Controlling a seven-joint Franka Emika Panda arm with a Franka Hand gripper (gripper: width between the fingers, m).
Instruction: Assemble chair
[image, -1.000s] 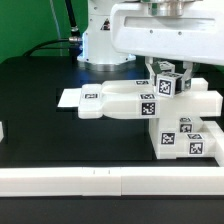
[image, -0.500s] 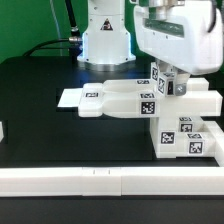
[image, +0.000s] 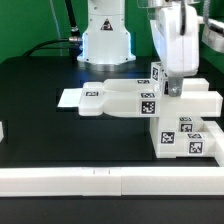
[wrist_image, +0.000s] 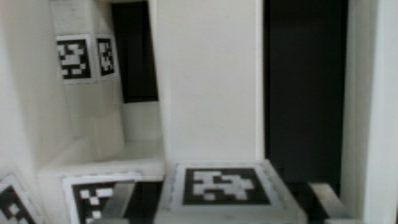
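**Desk editor:** What's nearest the camera, and where does the chair stand?

**Photographer:** In the exterior view a long white border rail (image: 110, 180) runs across the front edge of the black desk (image: 40, 90). Just behind it, toward the exterior view's right, sits the chair (image: 150, 100): a blocky white body lying flat, with a tagged block (image: 188, 138) low at its front and a small tagged part (image: 160, 78) standing on top.

**Desk editor:** And the arm?

**Photographer:** The gripper (image: 174, 88) hangs directly over that upright part, its fingers (image: 172, 90) low beside it. The wrist view shows white faces and tags at close range, with a finger on either side of one tagged part. The fingers look clamped on the part.

**Desk editor:** Which step is this?

**Photographer:** By my reading, seating or turning a part into the top of the chair body, mid-assembly. The next move looks to be opening the fingers, turning back and gripping again; the part stands close against neighbouring white faces.

**Desk editor:** Room to work?

**Photographer:** Tight on the exterior view's right, where parts crowd together. Open desk lies to the left, past the marker board (image: 72, 98); the robot base (image: 105, 40) stands at the back
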